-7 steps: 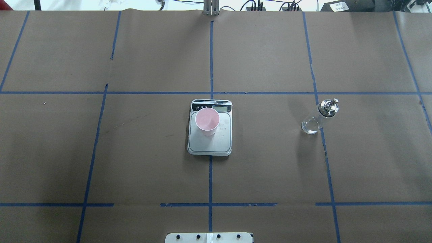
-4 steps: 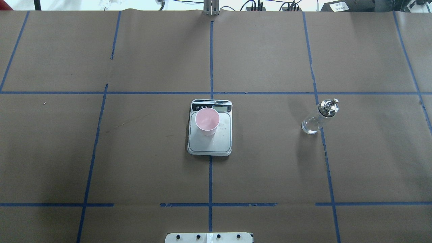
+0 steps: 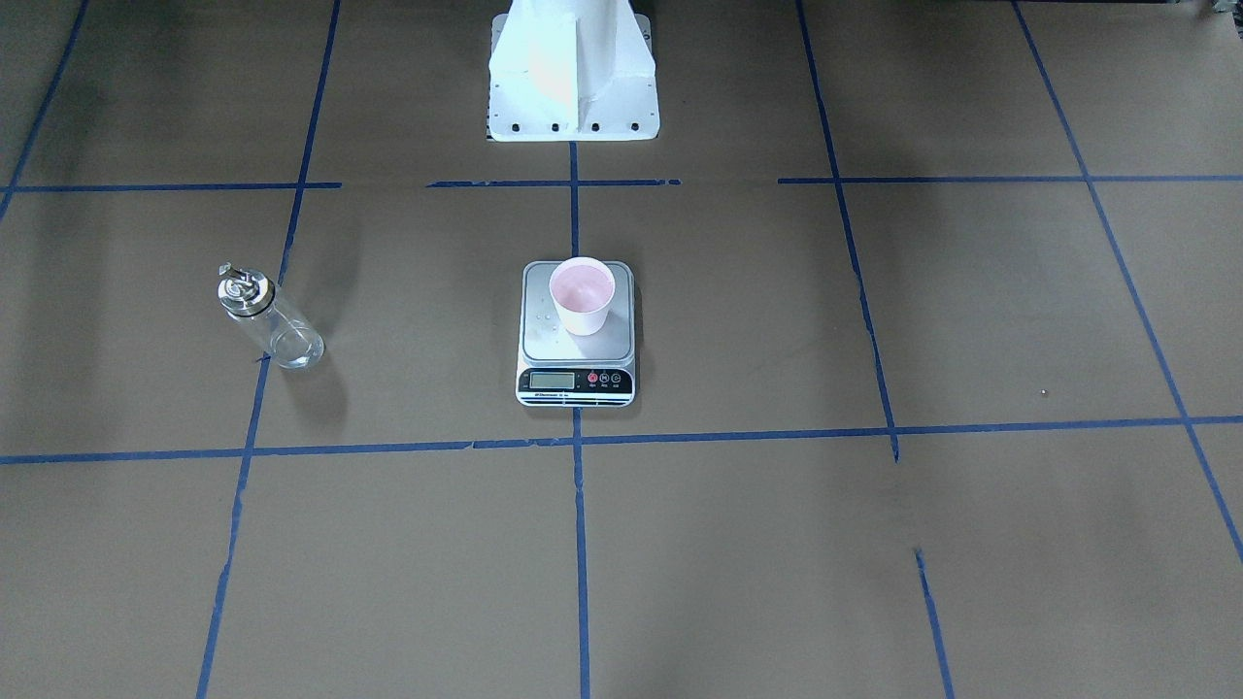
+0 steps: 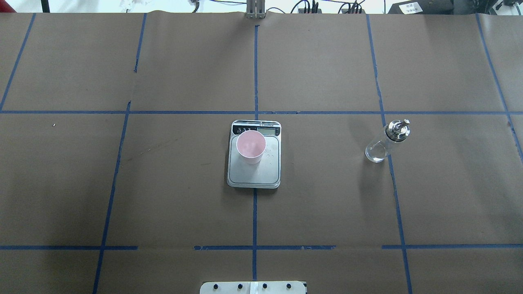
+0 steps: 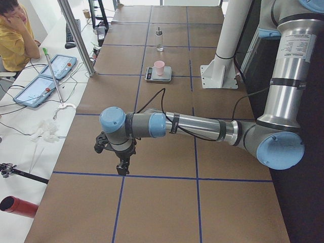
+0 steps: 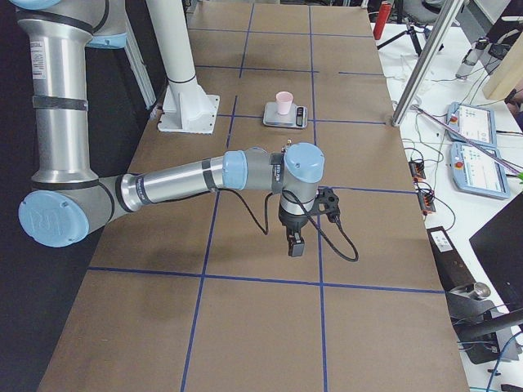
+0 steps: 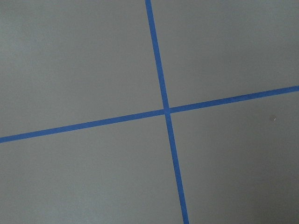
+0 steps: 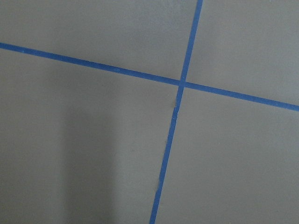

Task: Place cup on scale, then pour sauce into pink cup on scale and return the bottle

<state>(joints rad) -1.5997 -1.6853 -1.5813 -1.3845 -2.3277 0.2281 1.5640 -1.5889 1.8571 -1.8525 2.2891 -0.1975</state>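
The pale pink cup [image 4: 251,146] stands upright on the silver-grey scale [image 4: 255,174] at the table's middle, on the half of the plate near the display. It also shows in the front-facing view [image 3: 582,291] on the scale [image 3: 544,335]. The clear glass bottle [image 4: 386,143] with its silver pourer cap stands upright on the table to the right of the scale, free of any gripper; it also shows in the front-facing view [image 3: 270,322]. My left gripper [image 5: 121,169] and right gripper [image 6: 294,247] hang low over bare table far from these things, seen only in the side views; I cannot tell whether they are open or shut.
Blue tape lines divide the brown paper-covered table [image 4: 163,196]. The robot's white base [image 3: 573,78] stands on the near side of the scale. A seated operator [image 5: 12,35] and tablets [image 5: 50,76] are at a side bench beyond the table's far edge.
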